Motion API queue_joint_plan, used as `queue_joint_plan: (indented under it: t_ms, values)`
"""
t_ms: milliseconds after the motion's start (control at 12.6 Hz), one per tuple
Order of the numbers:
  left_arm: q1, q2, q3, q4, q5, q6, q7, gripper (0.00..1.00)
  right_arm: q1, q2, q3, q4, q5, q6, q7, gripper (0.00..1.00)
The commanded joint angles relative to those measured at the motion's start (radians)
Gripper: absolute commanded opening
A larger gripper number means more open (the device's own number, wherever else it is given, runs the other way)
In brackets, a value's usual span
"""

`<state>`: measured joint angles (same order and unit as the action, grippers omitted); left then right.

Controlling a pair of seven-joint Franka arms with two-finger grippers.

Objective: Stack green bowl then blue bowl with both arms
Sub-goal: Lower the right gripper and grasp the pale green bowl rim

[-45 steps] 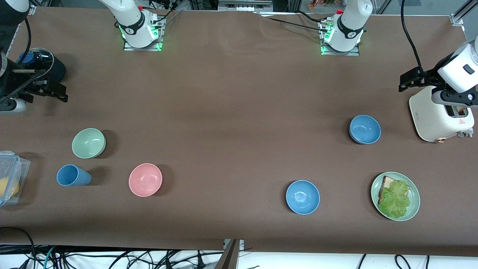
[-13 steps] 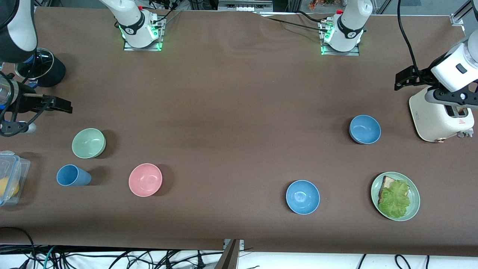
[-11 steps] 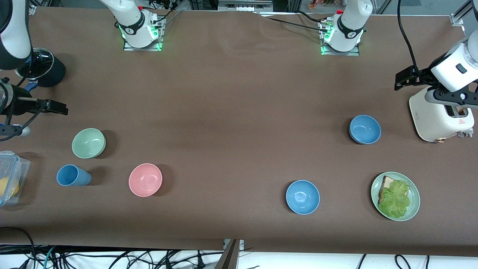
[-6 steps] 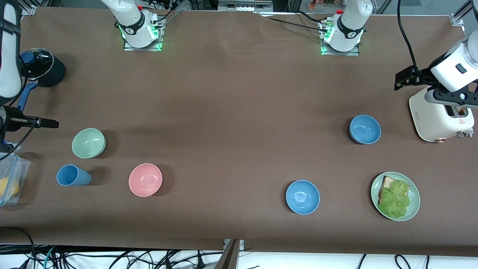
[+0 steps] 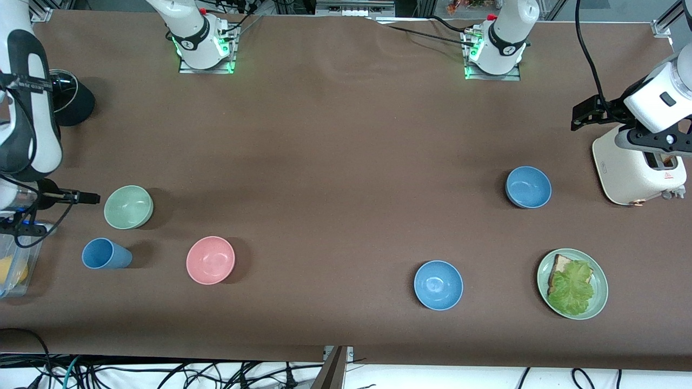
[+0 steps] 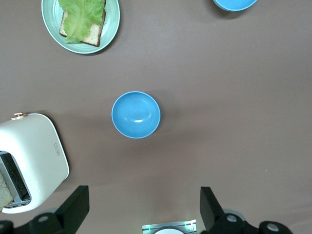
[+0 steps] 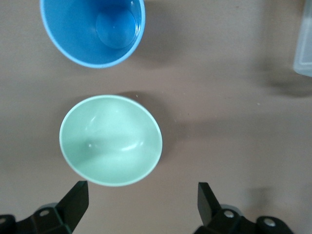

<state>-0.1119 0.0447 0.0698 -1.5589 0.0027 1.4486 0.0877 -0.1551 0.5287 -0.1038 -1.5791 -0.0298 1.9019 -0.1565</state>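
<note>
Right claw (image 5: 89, 199) now lower beside green bowl (image 5: 128, 207), apparently spread; left claw (image 5: 586, 114) spread.

— What stands toward the right arm's end of the bench (image 5: 335, 162)?
— A pink bowl (image 5: 210, 260), a blue cup (image 5: 105, 254) standing upright, a clear box (image 5: 16, 265) at the edge, and a dark pot (image 5: 73, 100) near the bases.
— And toward the left arm's end?
— A white toaster (image 5: 638, 170), and a green plate (image 5: 599, 286) holding bread (image 5: 559, 264) under lettuce (image 5: 572, 292), nearer the front camera.
</note>
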Motion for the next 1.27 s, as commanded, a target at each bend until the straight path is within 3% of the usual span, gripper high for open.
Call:
queue_joint_plan:
  t_ms: [0,317,952,1190]
  values:
    - [0.001,0.003,-0.002,0.023,-0.004,-0.020,0.003,1.00,-0.017,0.040,0.010,-0.016,0.045,0.045,-0.011,0.99]
    - [0.003,0.003,-0.001,0.020,-0.004,-0.020,0.004,1.00,-0.037,0.054,0.010,-0.088,0.047,0.163,-0.038,0.99]
    - [0.004,0.003,-0.001,0.019,-0.004,-0.022,0.004,1.00,-0.057,0.090,0.013,-0.128,0.056,0.232,-0.072,0.99]
    - [0.006,0.003,0.001,0.017,-0.004,-0.022,0.006,1.00,-0.057,0.097,0.013,-0.140,0.099,0.246,-0.075,0.98]
